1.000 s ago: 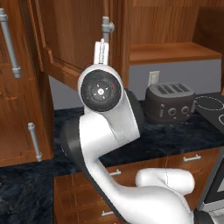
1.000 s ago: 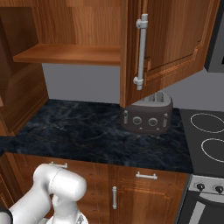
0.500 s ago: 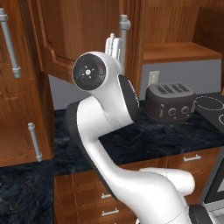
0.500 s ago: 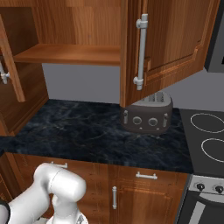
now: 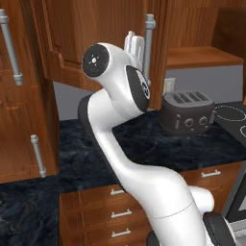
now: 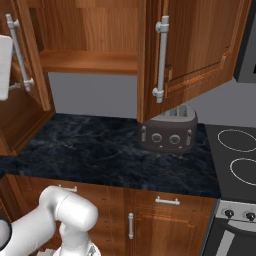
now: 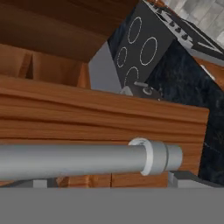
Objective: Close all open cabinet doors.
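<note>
Doors hang open in the left base view: the left cabinet door [image 5: 103, 45] swings out over the counter [image 5: 144, 144], with the gripper [image 5: 135, 45] up by its handle [image 5: 149, 50]. From the right base view, the right cabinet door [image 6: 192, 50] sticks out above the toaster [image 6: 167, 131]. In the hand view the grey bar sits very close across the wood, and I cannot tell if the fingers are apart or together.

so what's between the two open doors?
Right base view: an open cabinet bay with a bare wooden shelf between the left door and right door; grey wall and dark counter below.
</note>
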{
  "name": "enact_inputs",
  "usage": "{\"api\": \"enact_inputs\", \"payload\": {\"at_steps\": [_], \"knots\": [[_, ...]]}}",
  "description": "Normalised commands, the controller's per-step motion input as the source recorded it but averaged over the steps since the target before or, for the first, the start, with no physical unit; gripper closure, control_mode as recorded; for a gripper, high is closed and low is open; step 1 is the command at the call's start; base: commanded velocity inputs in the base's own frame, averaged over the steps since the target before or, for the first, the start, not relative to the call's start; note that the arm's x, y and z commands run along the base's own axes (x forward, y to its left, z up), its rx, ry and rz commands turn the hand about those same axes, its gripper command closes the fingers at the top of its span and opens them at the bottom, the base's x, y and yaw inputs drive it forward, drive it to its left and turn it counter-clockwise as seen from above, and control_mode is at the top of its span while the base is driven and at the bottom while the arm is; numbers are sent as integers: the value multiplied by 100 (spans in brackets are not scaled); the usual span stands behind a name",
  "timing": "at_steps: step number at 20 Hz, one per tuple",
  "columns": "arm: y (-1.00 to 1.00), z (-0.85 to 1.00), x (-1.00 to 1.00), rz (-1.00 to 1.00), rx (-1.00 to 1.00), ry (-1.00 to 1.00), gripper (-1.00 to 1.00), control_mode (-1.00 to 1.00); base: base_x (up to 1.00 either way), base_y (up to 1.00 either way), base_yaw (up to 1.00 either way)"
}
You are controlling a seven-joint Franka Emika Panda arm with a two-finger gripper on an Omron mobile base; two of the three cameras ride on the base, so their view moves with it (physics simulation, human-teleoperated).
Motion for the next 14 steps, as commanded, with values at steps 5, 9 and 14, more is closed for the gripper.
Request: {"api": "enact_inputs", "payload": {"at_steps": [5,9,14], "knots": [[-32,-6,49,-18,0,7,-100,-100,0,0,0],[-22,-8,51,-13,0,2,-100,-100,0,0,0],[-22,-12,51,-9,0,5,-100,-100,0,0,0]]}}
